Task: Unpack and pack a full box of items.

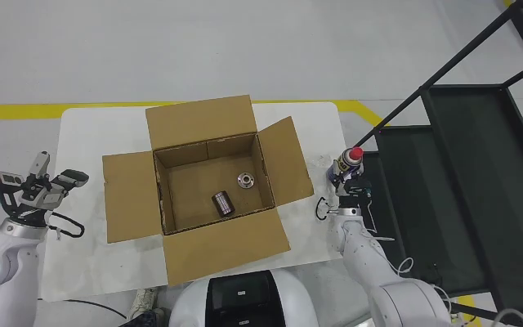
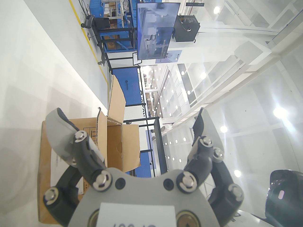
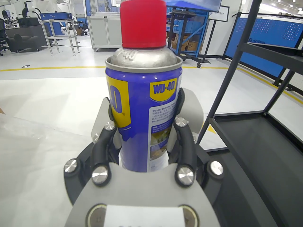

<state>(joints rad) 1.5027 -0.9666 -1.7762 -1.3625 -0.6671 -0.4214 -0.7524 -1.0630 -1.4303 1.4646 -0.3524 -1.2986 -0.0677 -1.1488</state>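
Note:
An open cardboard box (image 1: 214,154) stands mid-table with its flaps spread; inside lie a dark can (image 1: 222,203) and a small metal round part (image 1: 245,179). At the table's right edge my right gripper (image 1: 346,181) is shut on a blue spray can with a red cap (image 1: 352,157), held upright. The right wrist view shows that spray can (image 3: 144,100) clamped between the fingers (image 3: 187,109). My left gripper (image 1: 55,181) hovers by the table's left edge, open and holding nothing. From the left wrist view, the box (image 2: 118,140) sits beyond its spread fingers (image 2: 61,128).
A black metal shelf rack (image 1: 445,188) stands close to the right of the table, next to the right arm. The white table (image 1: 90,253) has bare surface around the box. A yellow floor line (image 1: 73,106) runs behind the table.

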